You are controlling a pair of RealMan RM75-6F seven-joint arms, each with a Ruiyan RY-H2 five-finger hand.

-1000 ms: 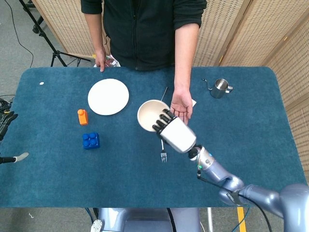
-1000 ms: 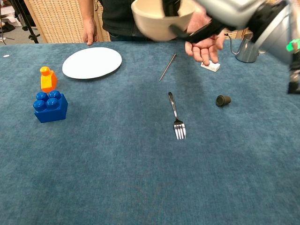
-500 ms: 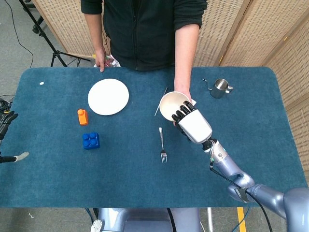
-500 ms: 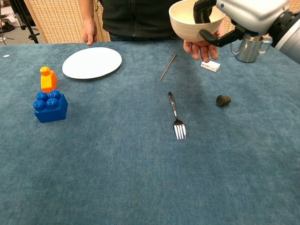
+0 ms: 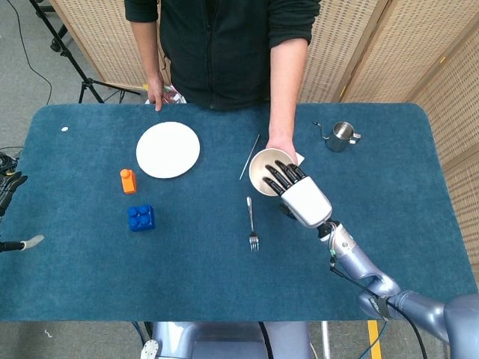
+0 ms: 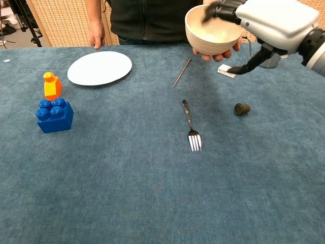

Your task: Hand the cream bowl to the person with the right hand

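Note:
The cream bowl [image 5: 263,167] [image 6: 212,31] rests upright on the person's upturned palm [image 6: 203,55] above the table's far middle. My right hand [image 5: 301,194] [image 6: 277,19] reaches in from the right. Its fingers [image 6: 219,10] still reach over the bowl's near rim, touching it. In the chest view the thumb [image 6: 247,65] stands away from the bowl's underside, so the hand no longer pinches the bowl. My left hand shows only at the head view's left edge.
A white plate [image 5: 168,149] [image 6: 99,67] lies at the far left, with an orange figure [image 5: 128,180] and a blue brick [image 5: 140,218] nearer. A fork [image 5: 252,224], a thin stick [image 5: 250,155], a dark cap [image 6: 242,108] and a metal pitcher [image 5: 342,136] surround the handover spot.
My right hand carried the bowl rightward and away onto the person's palm. The thumb, pressed under the bowl half a second ago, has swung clear of it.

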